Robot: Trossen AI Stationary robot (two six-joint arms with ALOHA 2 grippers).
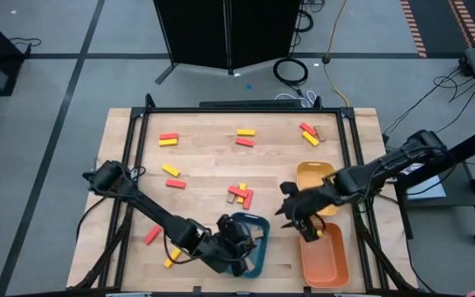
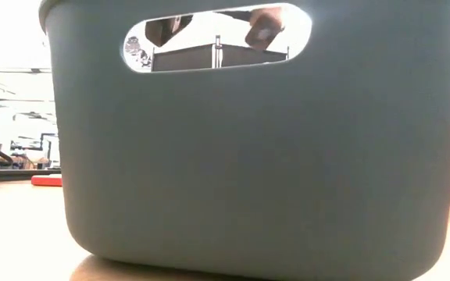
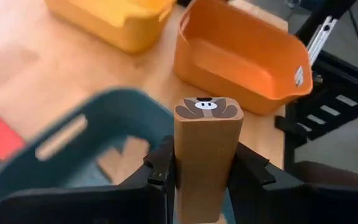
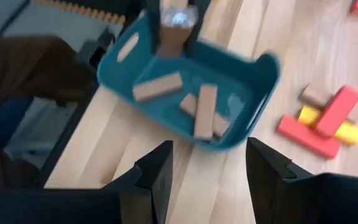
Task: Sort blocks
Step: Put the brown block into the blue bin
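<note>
**Tan wood in your left gripper, above the blue tray**

Plain tan wood is what your left gripper (image 3: 201, 177) has: its fingers are closed on the sides of one tan block (image 3: 205, 155), which stands upright between them with a small printed mark on its top end. From above you can see this gripper at the near edge of the table (image 1: 204, 161), over the blue tray (image 1: 258, 247). Three more tan blocks (image 4: 157, 86) already lie flat inside that tray (the right wrist view shows them best, two of them crossing).

Your right gripper (image 4: 207, 165) holds nothing; its fingers stand apart with bare table between them. In the high view it sits between the yellow tray (image 1: 313, 171) and the orange tray (image 1: 324, 264), just right of the blue one.

The rest of the blocks are still loose on the table. A mixed cluster (image 1: 240, 195) of red, yellow and tan pieces lies near the middle, just behind the blue tray. A red-and-yellow pair (image 1: 168, 139) sits at the far left, another pair (image 1: 246, 136) at the far middle, and a third group (image 1: 309, 134) at the far right. A yellow and a red block (image 1: 172, 176) lie left of centre, and a red block (image 1: 152, 235) rests near your left arm.

In the low view the blue tray's wall fills almost everything.
</note>
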